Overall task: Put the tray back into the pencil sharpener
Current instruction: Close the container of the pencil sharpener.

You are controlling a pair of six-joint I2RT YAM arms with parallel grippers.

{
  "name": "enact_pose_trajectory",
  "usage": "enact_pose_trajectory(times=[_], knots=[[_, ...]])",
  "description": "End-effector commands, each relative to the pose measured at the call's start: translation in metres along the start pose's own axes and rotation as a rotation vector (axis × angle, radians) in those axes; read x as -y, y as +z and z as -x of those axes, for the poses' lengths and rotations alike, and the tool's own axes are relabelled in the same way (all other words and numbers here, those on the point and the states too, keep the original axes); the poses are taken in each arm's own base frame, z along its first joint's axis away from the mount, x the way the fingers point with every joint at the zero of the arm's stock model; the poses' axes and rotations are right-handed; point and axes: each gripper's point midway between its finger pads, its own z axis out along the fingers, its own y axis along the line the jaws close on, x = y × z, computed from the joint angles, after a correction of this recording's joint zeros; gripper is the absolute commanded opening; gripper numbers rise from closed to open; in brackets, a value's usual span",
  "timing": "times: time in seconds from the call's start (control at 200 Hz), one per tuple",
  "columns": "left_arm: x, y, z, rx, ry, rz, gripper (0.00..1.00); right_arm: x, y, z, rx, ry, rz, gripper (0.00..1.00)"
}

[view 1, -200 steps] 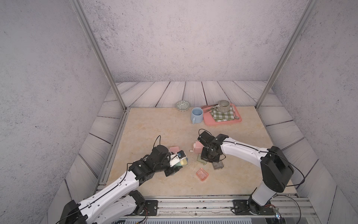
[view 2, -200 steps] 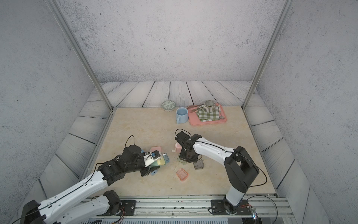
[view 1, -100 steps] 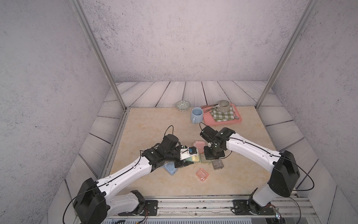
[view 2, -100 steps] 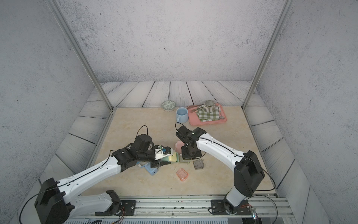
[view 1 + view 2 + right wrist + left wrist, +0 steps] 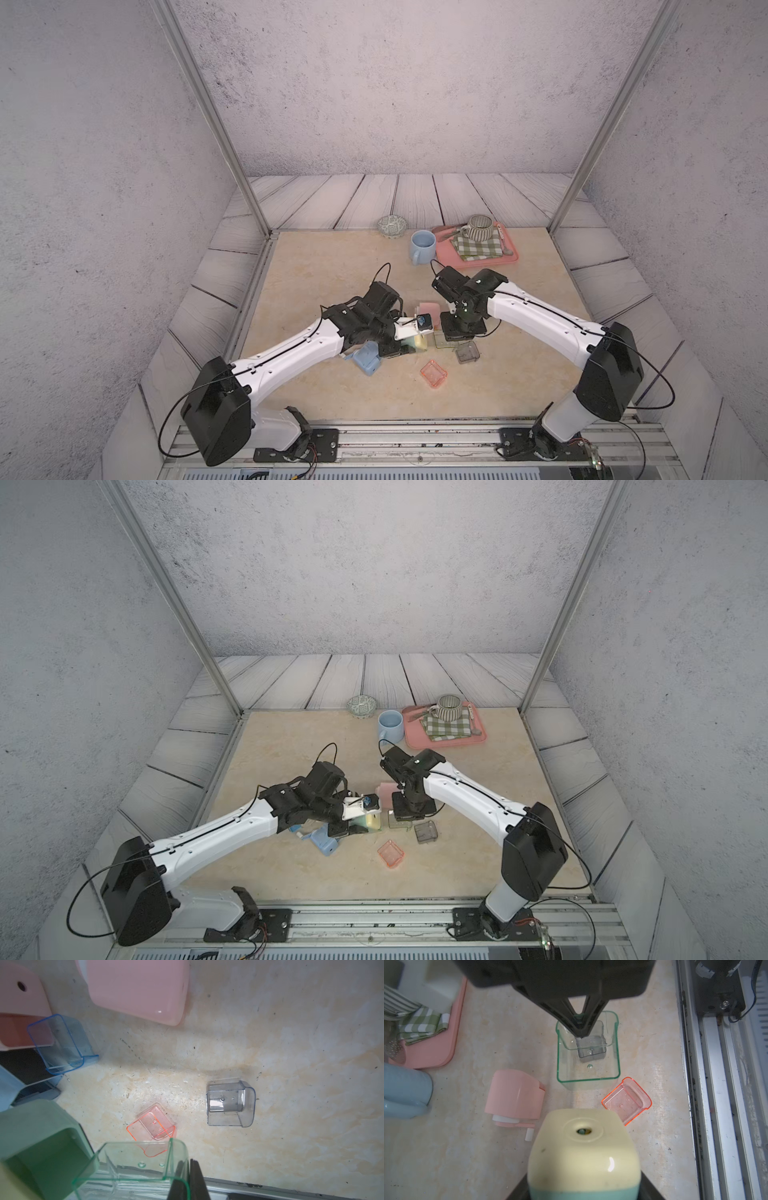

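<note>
My left gripper (image 5: 583, 1189) is shut on the cream and green pencil sharpener (image 5: 583, 1147), held low over the table near the middle (image 5: 417, 341). The sharpener's open green slot (image 5: 41, 1147) faces the clear green tray (image 5: 133, 1159). My right gripper (image 5: 190, 1178) is shut on one side wall of that tray, pinching it from above (image 5: 580, 1029). In both top views the tray (image 5: 442, 341) (image 5: 397, 818) hangs just to the right of the sharpener (image 5: 368, 821), close to its opening. It stands outside the slot.
Around the pair lie a pink sharpener (image 5: 515, 1095), an orange tray (image 5: 627, 1100), a grey tray (image 5: 230, 1103), a blue tray (image 5: 62, 1043) and a blue sharpener (image 5: 368, 361). Farther back stand a blue mug (image 5: 422, 247), a small bowl (image 5: 391, 226) and a pink serving board (image 5: 513, 249).
My left arm has carried the sharpener rightward, up to the green tray, uncovering the blue sharpener behind it. The right gripper has lifted the tray, turning it on the way up.
</note>
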Motion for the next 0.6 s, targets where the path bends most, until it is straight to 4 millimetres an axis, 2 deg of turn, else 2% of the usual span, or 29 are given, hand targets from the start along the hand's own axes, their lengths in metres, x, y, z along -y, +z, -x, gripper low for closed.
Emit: enact_pose_trajectory(times=[0.0,0.19,0.48,0.596], knots=[[-0.002,-0.003,0.014,0.026,-0.002,0.004,0.16,-0.013,0.005,0.001,-0.027,-0.007,0.062,0.00],[-0.006,0.002,0.016,0.007,-0.007,0.020,0.15,-0.025,0.012,0.002,-0.055,-0.007,0.114,0.00],[-0.011,0.006,0.016,-0.023,0.001,0.046,0.15,-0.026,0.017,-0.003,-0.100,-0.016,0.109,0.00],[-0.009,0.007,0.021,-0.005,-0.002,0.039,0.16,-0.026,0.016,0.001,-0.089,-0.016,0.097,0.01]])
